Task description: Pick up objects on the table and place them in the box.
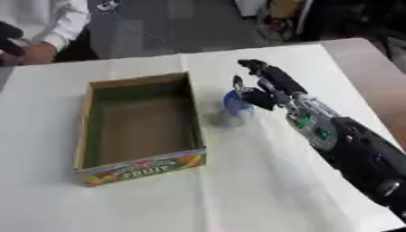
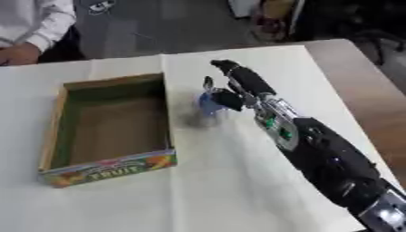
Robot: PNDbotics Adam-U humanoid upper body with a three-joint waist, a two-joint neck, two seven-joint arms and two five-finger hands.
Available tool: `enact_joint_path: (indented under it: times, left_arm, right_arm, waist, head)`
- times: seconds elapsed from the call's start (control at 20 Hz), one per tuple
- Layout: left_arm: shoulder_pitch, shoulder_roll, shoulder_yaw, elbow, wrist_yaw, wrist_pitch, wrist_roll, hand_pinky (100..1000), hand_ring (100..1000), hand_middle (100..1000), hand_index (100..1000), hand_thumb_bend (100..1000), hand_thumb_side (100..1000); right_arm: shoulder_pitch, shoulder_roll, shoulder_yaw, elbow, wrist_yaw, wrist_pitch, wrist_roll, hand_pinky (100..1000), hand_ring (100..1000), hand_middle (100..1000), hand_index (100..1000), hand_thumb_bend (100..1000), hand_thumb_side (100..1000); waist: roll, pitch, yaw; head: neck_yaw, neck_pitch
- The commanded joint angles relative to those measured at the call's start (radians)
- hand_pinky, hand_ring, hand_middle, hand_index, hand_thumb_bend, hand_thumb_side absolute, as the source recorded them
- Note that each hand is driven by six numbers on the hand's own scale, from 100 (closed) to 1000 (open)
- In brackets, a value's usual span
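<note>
A cardboard box (image 1: 139,129) sits at the left of the white-covered table (image 1: 262,190), its long sides running from about 12 to 6 o'clock. It is open at the top, with green along the inner walls and a brown floor that shows nothing lying in it. The short wall nearest the camera carries a coloured fruit print.

Just beside the box's right wall, at about 2 o'clock from the box's middle, is a small blue object (image 1: 234,103), blurred so that its shape cannot be made out; below it a grey, hazy patch lies on the cloth. The pictures do not show whether the object rests on the table or is lifted off it.

The right hand (image 1: 263,88) comes in from about 4 o'clock, the black and silver forearm stretching back to the lower right corner. Its fingers (image 2: 234,72) reach past the blue object toward 11 o'clock while the thumb curls in against the object's right side, so the hand appears closed around it.
</note>
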Motion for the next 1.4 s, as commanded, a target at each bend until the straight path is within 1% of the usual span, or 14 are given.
enact_joint_path:
  times: [0.05, 0.25, 0.45, 0.6, 0.85, 1.4]
  left_arm:
    - [-0.018, 0.003, 0.003, -0.017, 0.006, -0.002, -0.001, 496, 586, 830, 732, 100, 861]
    - [-0.031, -0.006, 0.004, -0.017, 0.01, 0.0, 0.001, 496, 586, 830, 732, 100, 861]
    - [-0.042, -0.013, 0.007, -0.017, 0.014, 0.002, 0.003, 496, 586, 830, 732, 100, 861]
    - [-0.048, -0.015, 0.007, -0.017, 0.017, 0.003, 0.004, 496, 586, 830, 732, 100, 861]
    - [-0.052, -0.018, 0.006, -0.017, 0.021, 0.004, 0.0, 496, 586, 831, 732, 100, 861]
    - [-0.054, -0.018, 0.006, -0.017, 0.025, 0.005, -0.002, 495, 587, 831, 732, 100, 861]
  right_arm:
    - [-0.041, -0.029, -0.015, -0.008, -0.023, 0.005, 0.017, 674, 823, 915, 1000, 100, 987]
    - [-0.052, -0.032, -0.01, -0.011, -0.043, 0.01, 0.043, 675, 824, 920, 1000, 100, 981]
    - [-0.049, -0.022, -0.005, -0.004, -0.027, 0.002, 0.059, 658, 816, 923, 1000, 103, 965]
    - [-0.051, -0.018, -0.004, 0.0, -0.022, -0.011, 0.068, 652, 816, 926, 1000, 105, 965]
    - [-0.054, -0.011, 0.001, -0.001, -0.023, -0.027, 0.084, 657, 817, 930, 1000, 116, 989]
    - [-0.042, 0.004, 0.0, 0.026, 0.003, -0.043, 0.107, 677, 821, 938, 1000, 122, 981]
  waist:
    - [0.005, -0.007, 0.004]
    - [0.007, 0.003, 0.011]
    - [0.008, 0.011, 0.017]
    - [0.008, 0.013, 0.019]
    - [0.006, 0.013, 0.02]
    - [0.005, 0.013, 0.018]
  head:
    - [-0.017, -0.022]
    - [-0.036, -0.034]
    - [-0.048, -0.039]
    - [-0.051, -0.043]
    - [-0.057, -0.047]
    - [-0.053, -0.054]
